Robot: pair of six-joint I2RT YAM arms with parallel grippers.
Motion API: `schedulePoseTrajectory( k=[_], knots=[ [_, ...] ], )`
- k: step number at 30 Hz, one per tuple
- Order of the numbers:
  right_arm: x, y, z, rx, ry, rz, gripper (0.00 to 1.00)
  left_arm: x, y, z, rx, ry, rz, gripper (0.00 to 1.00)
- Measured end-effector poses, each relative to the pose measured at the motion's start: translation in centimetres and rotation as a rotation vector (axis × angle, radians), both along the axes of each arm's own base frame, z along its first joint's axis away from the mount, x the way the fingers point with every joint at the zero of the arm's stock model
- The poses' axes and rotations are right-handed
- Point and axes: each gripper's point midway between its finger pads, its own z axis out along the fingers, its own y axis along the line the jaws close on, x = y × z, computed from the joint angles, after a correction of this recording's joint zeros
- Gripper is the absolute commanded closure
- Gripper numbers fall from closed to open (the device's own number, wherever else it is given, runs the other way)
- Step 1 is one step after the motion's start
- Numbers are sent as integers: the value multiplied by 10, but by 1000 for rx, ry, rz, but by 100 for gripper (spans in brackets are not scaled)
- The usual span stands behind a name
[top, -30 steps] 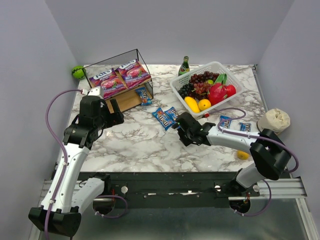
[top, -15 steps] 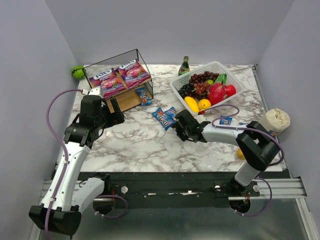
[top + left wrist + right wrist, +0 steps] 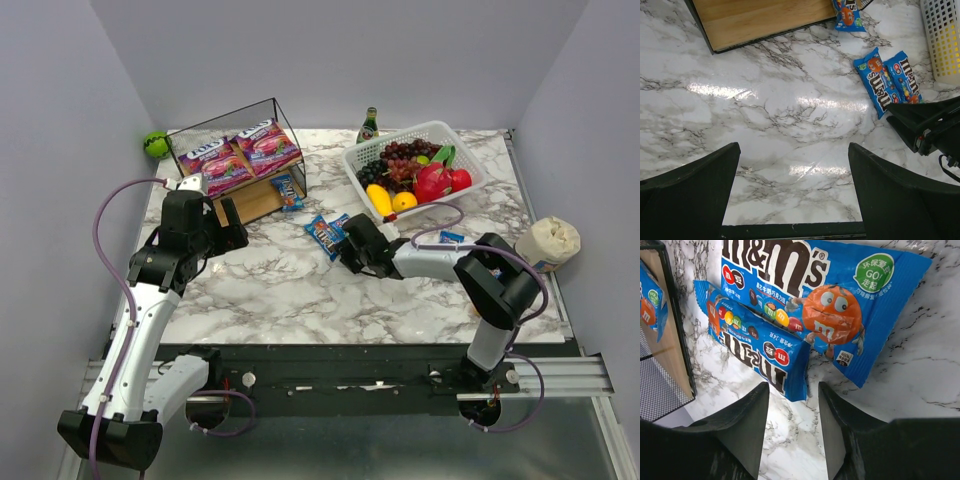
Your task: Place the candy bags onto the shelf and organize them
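Two purple candy bags (image 3: 205, 160) (image 3: 266, 143) lie on the top board of the black wire shelf (image 3: 252, 201). One blue packet (image 3: 288, 190) leans at the shelf's right foot. Two blue packets (image 3: 325, 236) (image 3: 343, 224) lie side by side mid-table; they also show in the right wrist view (image 3: 755, 340) (image 3: 810, 290) and the left wrist view (image 3: 875, 82) (image 3: 905, 77). Another blue packet (image 3: 450, 238) lies behind the right arm. My right gripper (image 3: 347, 246) (image 3: 793, 390) is closing, its tips at the near end of the smaller packet. My left gripper (image 3: 230, 222) (image 3: 792, 200) is open and empty over bare marble near the shelf.
A white lattice basket (image 3: 452, 142) of fruit stands at the back right, with a green bottle (image 3: 368, 127) behind it. A green ball (image 3: 155, 144) sits left of the shelf. A white crumpled lump (image 3: 547, 240) is at the right edge.
My right gripper has moved left across the table to the pair of blue packets. The left arm has not moved.
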Motion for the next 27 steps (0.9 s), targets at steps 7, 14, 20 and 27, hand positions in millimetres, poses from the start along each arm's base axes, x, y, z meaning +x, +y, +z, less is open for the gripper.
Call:
schedulePoseTrajectory(
  k=[7, 14, 20, 27],
  knots=[
    [3, 2, -7, -9, 7, 0, 84, 0, 0, -1, 9, 3, -6, 1],
    [5, 5, -7, -2, 7, 13, 99, 1, 1, -1, 15, 1, -11, 1],
    [-4, 10, 4, 27, 17, 58, 99, 1, 1, -1, 19, 2, -13, 1],
    [-11, 25, 34, 96, -12, 106, 99, 1, 1, -2, 26, 4, -17, 1]
  ],
)
